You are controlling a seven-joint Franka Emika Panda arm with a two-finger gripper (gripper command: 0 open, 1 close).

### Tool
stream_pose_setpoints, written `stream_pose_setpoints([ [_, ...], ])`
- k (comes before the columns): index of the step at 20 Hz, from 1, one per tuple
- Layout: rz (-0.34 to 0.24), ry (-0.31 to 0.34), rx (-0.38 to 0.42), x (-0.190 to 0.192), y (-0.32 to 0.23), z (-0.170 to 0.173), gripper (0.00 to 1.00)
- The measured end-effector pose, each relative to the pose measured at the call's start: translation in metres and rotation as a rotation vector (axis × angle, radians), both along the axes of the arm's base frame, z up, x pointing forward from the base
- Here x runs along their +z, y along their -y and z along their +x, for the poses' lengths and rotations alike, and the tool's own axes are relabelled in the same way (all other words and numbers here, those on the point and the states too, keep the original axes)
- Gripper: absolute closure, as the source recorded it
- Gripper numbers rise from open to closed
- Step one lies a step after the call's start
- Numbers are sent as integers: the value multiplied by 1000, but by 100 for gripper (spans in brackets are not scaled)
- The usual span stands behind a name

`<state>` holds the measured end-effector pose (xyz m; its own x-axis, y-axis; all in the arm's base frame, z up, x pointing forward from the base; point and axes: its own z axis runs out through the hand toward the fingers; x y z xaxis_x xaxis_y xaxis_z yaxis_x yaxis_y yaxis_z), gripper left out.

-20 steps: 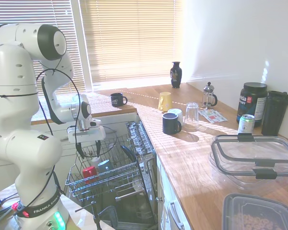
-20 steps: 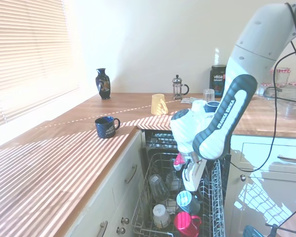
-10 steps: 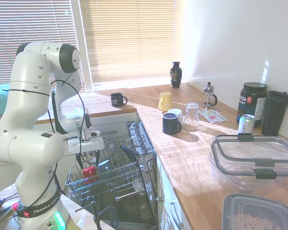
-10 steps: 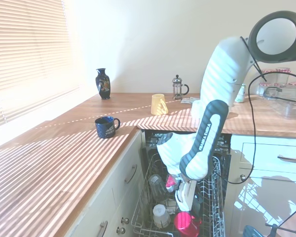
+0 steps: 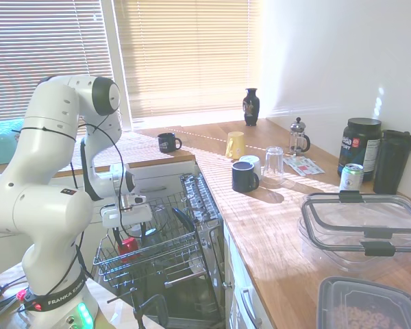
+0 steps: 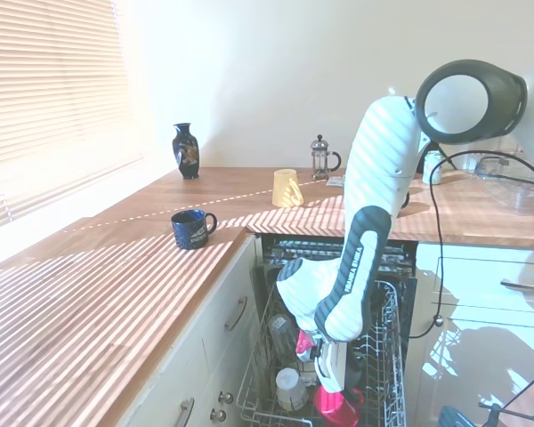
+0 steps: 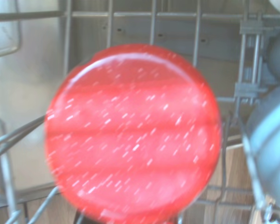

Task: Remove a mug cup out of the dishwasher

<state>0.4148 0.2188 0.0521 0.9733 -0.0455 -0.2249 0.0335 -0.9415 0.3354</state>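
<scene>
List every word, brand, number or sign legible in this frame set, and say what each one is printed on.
"FRANKA EMIKA", partly cut off: black band at the arm's base.
"FRANKA EMIKA": dark panel on the arm's forearm link.
White print on the black tub: too small to read.
Print on the drink can, the navy mug, the papers: too small or blurred.
Red mug cup: no print visible.

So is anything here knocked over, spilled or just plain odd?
Nothing knocked over: the yellow mug on the worktop stands vertically, and the navy mugs stand upright. No spill shows. The red mug sits in the dishwasher rack, apparently bottom-up.
</scene>
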Motion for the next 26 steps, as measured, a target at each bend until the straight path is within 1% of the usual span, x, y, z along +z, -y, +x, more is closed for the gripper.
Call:
stream_pose_setpoints([
  [4, -11, -19, 11, -12, 1, 1, 0],
  [9, -19, -36, 24, -21, -3, -7, 0],
  [14, -15, -37, 36, -24, -18, -13, 0],
  [15, -13, -36, 39, -24, -22, -15, 100],
  [18, -6, -30, 45, -24, -31, -17, 100],
  [26, -6, -31, 29, -27, -31, -17, 100],
])
